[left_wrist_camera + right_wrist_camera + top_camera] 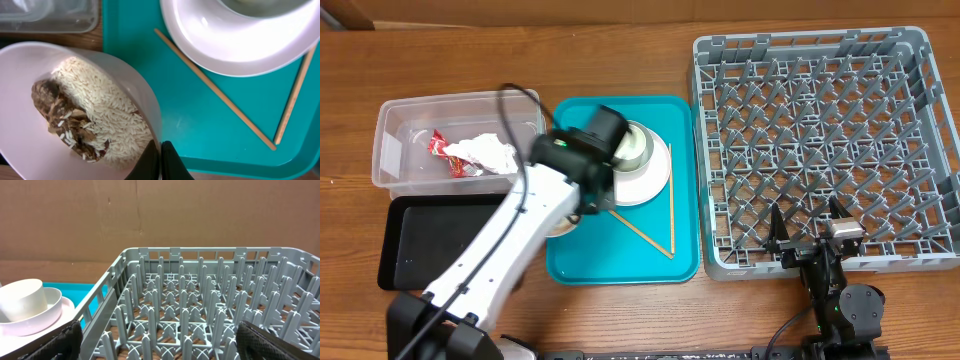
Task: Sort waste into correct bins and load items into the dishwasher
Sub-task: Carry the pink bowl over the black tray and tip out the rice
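- The left gripper (160, 159) is found clamped on the rim of the small pink-white bowl (30, 75), at the left edge of the teal tray (200, 130).
- Rice grains (105, 115) and brown food bits (60, 110) are seen inside the bowl.
- The black tray (420, 245) lies just left of the bowl. The clear tub (395, 120) behind it holds the tissue (485, 152) and the red wrapper (442, 148).
- A leftward tip is judged due, by the left arm, which is much the nearer.
- The right gripper (808, 225) is noted wide open and empty at the grey rack (800, 40), well apart from the bowl.
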Motion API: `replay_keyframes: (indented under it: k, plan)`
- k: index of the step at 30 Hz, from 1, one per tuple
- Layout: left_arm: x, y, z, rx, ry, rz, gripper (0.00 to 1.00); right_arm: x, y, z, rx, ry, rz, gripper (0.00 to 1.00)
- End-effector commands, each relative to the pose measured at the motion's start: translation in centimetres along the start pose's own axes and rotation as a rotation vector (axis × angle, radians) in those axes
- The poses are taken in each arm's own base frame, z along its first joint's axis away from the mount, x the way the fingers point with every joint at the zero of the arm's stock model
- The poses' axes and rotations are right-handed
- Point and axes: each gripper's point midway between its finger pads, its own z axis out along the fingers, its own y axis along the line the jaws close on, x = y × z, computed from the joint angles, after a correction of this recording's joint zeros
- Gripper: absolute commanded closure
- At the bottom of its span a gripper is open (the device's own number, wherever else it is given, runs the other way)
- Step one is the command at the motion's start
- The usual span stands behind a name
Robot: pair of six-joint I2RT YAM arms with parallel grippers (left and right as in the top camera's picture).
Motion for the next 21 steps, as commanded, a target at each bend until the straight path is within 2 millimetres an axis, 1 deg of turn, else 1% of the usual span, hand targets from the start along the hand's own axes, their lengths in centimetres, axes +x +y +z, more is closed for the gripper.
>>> replay_keyframes:
  k: [1,5,10,12,13,16,18,21]
  plan:
    - [-1.1,1.6,-1.6,0.132,-0.003,-0.009,0.96,0.2,-0.1,0.0,0.004,-0.005,-0.004,0.0]
    - [-2.3,4.9,-2.0,0.213,-0.002,-0.092,0.96,0.2,-0.1,0.0,0.004,-0.005,-0.004,0.0]
    - [-3.2,9.1,-1.7,0.312,-0.005,-0.2,0.96,0.2,-0.1,0.0,0.004,-0.005,-0.004,0.0]
    - [-3.4,10.0,-1.8,0.385,-0.011,-0.242,0.96,0.2,-0.1,0.0,0.004,-0.005,-0.004,0.0]
    - [-3.7,10.3,-2.0,0.456,-0.026,-0.259,0.96,0.2,-0.1,0.0,0.004,-0.005,-0.004,0.0]
    - [-4.5,10.8,-2.3,0.618,-0.086,-0.277,0.96,0.2,-0.1,0.0,0.004,-0.005,-0.004,0.0]
    - [-4.6,11.6,-2.0,0.695,-0.12,-0.314,0.96,0.2,-0.1,0.0,0.004,-0.005,-0.004,0.0]
    - [-4.5,13.0,-1.0,0.772,-0.158,-0.391,0.96,0.2,-0.1,0.0,0.004,-0.005,-0.004,0.0]
